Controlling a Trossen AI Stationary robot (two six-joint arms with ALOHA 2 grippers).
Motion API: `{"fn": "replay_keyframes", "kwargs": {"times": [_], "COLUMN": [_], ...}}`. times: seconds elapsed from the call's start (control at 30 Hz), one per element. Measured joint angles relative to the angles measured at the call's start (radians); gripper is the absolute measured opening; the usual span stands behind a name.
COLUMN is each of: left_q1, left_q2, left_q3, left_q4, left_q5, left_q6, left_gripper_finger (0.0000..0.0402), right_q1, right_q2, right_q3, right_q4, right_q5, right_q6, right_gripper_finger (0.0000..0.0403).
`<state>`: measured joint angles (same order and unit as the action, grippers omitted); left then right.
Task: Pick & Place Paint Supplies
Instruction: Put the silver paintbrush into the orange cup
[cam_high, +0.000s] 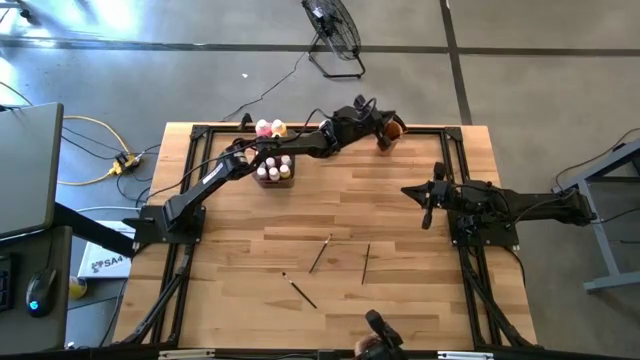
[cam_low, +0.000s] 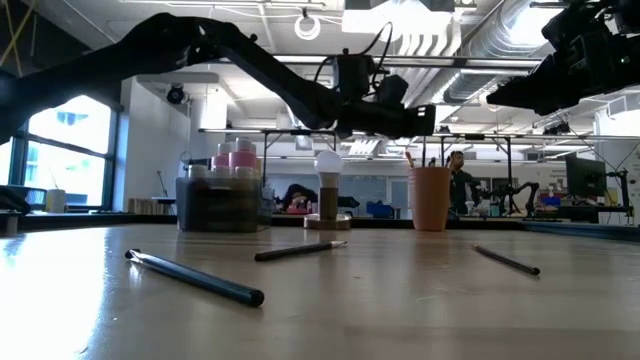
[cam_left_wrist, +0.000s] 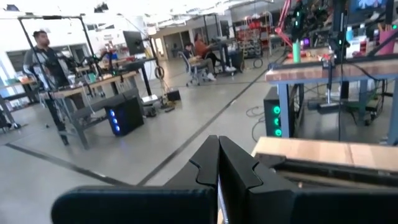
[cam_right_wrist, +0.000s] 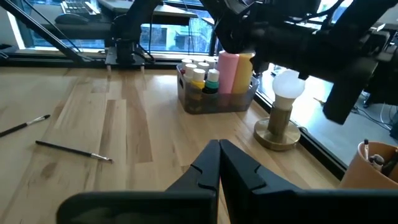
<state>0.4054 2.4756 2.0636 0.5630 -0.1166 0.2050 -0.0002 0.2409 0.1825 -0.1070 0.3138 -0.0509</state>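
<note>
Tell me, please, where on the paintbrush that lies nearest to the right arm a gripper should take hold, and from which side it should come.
Probably at the middle of the handle of that paintbrush, coming straight down from above. It lies flat on the bare table, thin and long, apart from the other brushes, so the fingers would best close across its width, not along it.

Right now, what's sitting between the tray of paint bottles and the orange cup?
In the low view, the white ball lamp on its metal base stands between the tray of paint bottles and the orange cup.

Table (cam_high: 400, 230) pale wood planks (matt); tray (cam_right_wrist: 214, 99) clear plastic
</note>
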Motion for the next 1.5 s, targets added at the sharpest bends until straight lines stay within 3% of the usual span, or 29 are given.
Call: {"fn": "replay_keyframes", "kwargs": {"times": [0.37, 0.73, 0.87, 1.17, 1.5], "left_q1": [0.000, 0.000, 0.000, -0.003, -0.022], "left_q2": [0.000, -0.001, -0.001, -0.001, -0.089], "left_q3": [0.000, 0.000, 0.000, 0.000, -0.001], "left_q4": [-0.155, -0.144, -0.148, -0.146, -0.169], "left_q5": [-0.001, 0.055, 0.055, 0.059, 0.050], "left_q6": [-0.001, 0.006, 0.000, -0.009, -0.004], "left_gripper_finger": [0.0003, 0.0009, 0.0041, 0.0155, 0.0171], "right_q1": [0.000, 0.000, 0.000, 0.000, 0.000], "right_q2": [0.000, 0.000, 0.000, 0.000, 0.000], "right_q3": [0.000, 0.000, 0.000, 0.000, 0.000], "right_q4": [0.000, 0.000, -0.001, -0.005, -0.019], "right_q5": [-0.002, -0.002, -0.002, -0.002, -0.003], "right_q6": [0.001, 0.002, 0.006, 0.006, 0.005], "right_gripper_finger": [0.0002, 0.0002, 0.0002, 0.0002, 0.0002]}}
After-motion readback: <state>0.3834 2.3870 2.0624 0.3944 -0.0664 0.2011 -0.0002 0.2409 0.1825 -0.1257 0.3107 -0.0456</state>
